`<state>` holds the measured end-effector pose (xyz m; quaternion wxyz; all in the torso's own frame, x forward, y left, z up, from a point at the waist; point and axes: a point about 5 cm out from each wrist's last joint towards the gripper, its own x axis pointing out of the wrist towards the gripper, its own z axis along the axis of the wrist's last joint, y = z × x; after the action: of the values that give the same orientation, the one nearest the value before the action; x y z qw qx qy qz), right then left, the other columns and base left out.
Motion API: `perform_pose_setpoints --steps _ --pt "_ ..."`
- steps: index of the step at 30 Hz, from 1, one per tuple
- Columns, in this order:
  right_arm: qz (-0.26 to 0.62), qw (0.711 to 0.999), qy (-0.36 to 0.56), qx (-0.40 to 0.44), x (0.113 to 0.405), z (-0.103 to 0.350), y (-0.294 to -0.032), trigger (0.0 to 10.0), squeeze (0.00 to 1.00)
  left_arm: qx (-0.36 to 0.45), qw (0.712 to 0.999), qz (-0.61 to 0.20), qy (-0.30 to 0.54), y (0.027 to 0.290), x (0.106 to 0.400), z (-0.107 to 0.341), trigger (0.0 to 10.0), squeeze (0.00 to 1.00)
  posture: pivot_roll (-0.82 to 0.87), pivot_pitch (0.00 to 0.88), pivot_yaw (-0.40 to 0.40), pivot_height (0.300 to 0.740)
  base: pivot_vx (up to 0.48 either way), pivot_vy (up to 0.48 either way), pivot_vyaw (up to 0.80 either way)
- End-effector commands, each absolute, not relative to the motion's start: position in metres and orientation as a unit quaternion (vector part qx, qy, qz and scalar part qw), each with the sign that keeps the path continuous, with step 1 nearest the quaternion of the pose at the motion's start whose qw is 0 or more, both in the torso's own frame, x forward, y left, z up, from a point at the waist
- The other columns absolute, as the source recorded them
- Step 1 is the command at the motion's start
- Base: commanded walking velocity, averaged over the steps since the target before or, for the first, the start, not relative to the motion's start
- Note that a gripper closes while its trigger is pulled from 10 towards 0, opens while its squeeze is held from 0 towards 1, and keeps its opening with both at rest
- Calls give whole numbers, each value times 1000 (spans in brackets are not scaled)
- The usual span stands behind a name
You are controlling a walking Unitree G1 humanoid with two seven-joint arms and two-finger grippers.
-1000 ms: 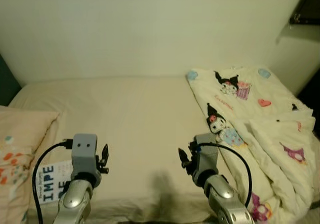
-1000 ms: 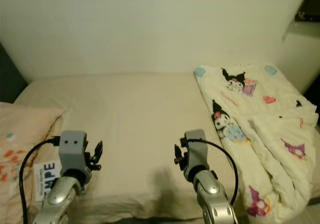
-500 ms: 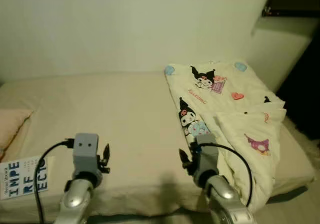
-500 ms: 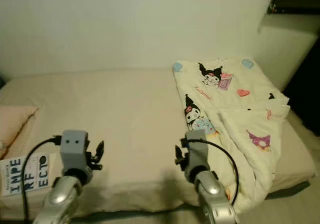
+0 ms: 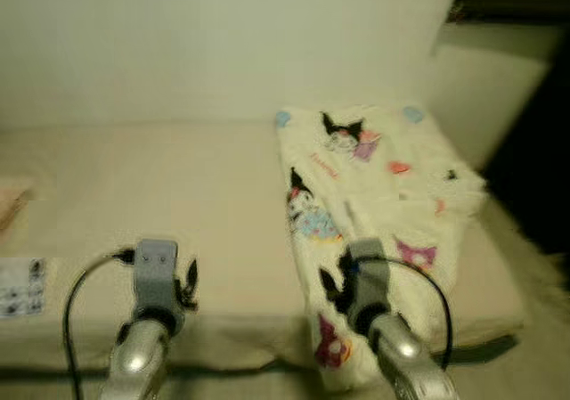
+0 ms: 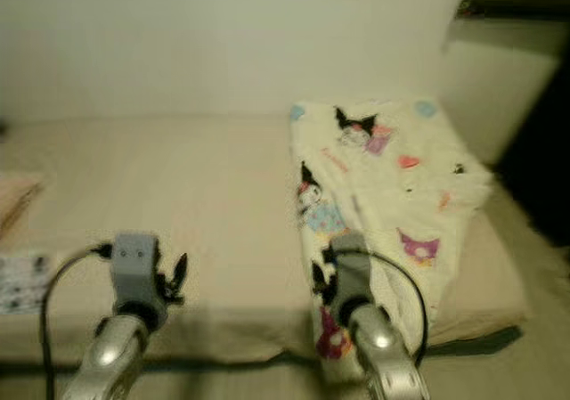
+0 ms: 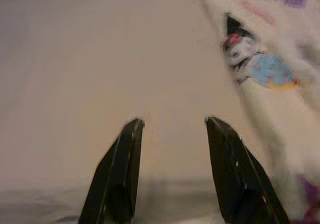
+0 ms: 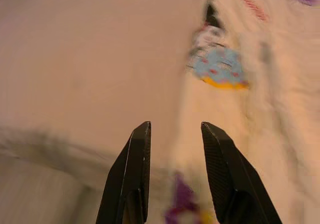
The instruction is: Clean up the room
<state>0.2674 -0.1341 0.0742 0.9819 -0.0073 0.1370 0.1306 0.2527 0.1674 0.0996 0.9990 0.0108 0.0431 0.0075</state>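
Both the left gripper (image 7: 172, 126) and right gripper (image 8: 175, 129) are held open and empty above the bed (image 5: 178, 186), beside a cartoon-print blanket (image 5: 374, 177)

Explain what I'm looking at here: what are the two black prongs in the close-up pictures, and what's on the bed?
The two wide pictures come from the robot's head, looking down at a bed with a beige sheet. Each silver arm ends in a hand with two black fingers: the left hand and the right hand. The two close-ups come from cameras on the wrists, looking along those fingers, so the prongs are the fingers themselves. Both hands are open and hold nothing. A cream blanket printed with cartoon characters lies bunched on the bed's right side, draping over the front edge. A printed sheet or booklet lies at the far left; it is too blurred to read.
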Motion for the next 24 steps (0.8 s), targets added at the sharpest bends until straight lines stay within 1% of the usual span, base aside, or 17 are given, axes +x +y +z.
perform_pose_setpoints --steps 1,16,24 --pt "134 981 141 -1 266 74 -132 10000 0 17 998 13 52 171 251 97 10000 0 -72 112 -29 740 0 -416 0" --pt "144 979 140 -16 265 74 -130 10000 0 19 998 15 53 171 250 97 10000 0 -72 121 -25 740 0 -403 0" --pt "143 980 138 -21 266 75 -130 10000 0 17 998 26 59 176 252 96 10000 0 -72 121 -25 740 0 0 0"
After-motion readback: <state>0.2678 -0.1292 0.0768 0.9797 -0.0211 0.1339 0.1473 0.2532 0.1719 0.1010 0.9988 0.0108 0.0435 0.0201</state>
